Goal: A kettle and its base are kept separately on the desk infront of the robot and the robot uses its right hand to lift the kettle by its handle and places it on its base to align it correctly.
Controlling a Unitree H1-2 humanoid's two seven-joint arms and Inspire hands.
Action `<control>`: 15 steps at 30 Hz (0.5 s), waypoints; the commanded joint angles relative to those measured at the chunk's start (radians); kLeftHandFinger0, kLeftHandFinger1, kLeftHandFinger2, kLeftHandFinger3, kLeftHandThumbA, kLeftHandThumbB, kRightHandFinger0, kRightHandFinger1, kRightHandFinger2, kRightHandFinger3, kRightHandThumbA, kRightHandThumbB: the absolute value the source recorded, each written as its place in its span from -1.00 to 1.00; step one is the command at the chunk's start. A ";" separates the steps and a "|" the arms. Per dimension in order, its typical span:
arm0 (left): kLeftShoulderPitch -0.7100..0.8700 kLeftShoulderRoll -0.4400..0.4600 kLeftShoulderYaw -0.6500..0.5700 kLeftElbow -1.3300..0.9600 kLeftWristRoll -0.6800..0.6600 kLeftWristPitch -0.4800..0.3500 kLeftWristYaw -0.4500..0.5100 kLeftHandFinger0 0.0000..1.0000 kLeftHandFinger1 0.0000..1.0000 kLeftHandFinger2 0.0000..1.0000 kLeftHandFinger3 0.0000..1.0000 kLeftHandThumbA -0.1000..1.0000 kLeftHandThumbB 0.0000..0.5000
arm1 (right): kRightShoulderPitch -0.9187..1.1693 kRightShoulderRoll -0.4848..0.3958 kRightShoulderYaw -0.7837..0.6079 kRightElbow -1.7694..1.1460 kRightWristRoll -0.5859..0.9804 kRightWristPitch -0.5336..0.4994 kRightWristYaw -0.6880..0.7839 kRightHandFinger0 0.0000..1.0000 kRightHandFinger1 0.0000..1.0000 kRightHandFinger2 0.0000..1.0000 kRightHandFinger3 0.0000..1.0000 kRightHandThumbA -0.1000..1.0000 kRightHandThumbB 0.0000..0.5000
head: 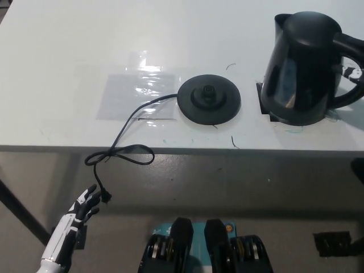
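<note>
White left hand [85, 205] hangs below the desk edge, fingers spread, holding nothing; right hand partly in view by the kettle's handle.
Tall black plastic kettle [304, 68] stands upright on the white desk [68, 51], well right of the round black base [209, 100]; the base's black cord [122, 145] droops over the front edge.

No text, label, brand, number or sign is showing clearly enough to read. The black kettle [304, 68] near the desk's [68, 45] right edge is showing only plain dark sides and a glossy window panel, and the round base [209, 100] near the front edge is bearing no legible marking. The clear film patch [136, 94] on the desk is carrying no print.
</note>
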State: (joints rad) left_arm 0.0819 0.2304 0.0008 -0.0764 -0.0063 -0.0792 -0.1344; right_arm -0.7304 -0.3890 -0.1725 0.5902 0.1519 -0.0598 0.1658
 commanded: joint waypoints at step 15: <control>-0.016 0.029 0.006 -0.002 -0.024 -0.040 -0.037 1.00 1.00 1.00 1.00 1.00 0.16 | -0.127 -0.051 0.036 0.324 -0.033 -0.122 0.020 1.00 1.00 1.00 1.00 0.99 0.18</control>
State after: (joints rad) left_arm 0.0754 0.2360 0.0024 -0.0724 -0.0173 -0.0807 -0.1488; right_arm -0.7875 -0.4003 -0.1413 0.8778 0.1344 -0.1106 0.1795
